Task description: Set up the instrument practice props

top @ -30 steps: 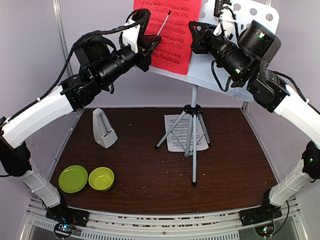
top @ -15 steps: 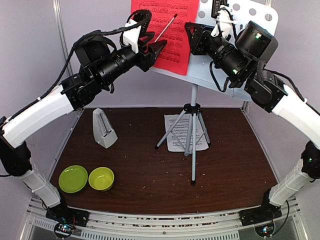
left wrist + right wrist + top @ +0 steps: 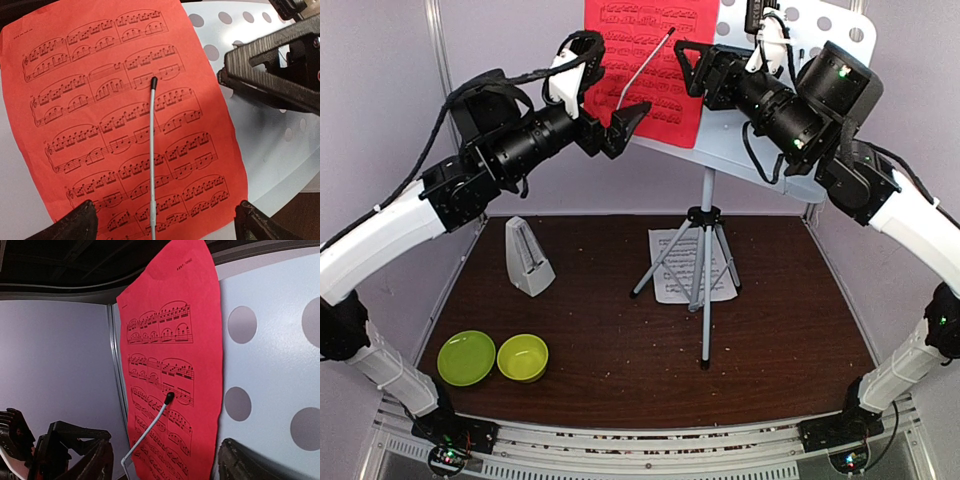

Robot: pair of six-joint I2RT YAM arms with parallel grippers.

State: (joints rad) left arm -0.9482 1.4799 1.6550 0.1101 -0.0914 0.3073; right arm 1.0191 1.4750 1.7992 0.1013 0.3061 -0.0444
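The red music sheet (image 3: 655, 60) (image 3: 125, 115) (image 3: 175, 365) lies flat against the grey-white stand's perforated desk (image 3: 725, 140). A thin wire page arm (image 3: 152, 150) (image 3: 147, 427) rests across it. My left gripper (image 3: 610, 85) (image 3: 167, 222) stands open just off the sheet's lower left part, holding nothing. My right gripper (image 3: 695, 75) (image 3: 167, 460) is open beside the sheet's right edge, also holding nothing. The white music sheet (image 3: 672, 268) lies on the table under the tripod legs (image 3: 705, 300). The whitish pyramid metronome (image 3: 528, 258) stands on the table at left.
Two lime-green bowls (image 3: 466, 357) (image 3: 523, 357) sit at the near left of the brown table (image 3: 790, 330). Grey walls close off the back and sides. The stand's desk rises high between both arms.
Both grippers have opened, and the left has let go of the wire page arm. The left gripper has drawn back a little to the left. The sheet stays on the desk.
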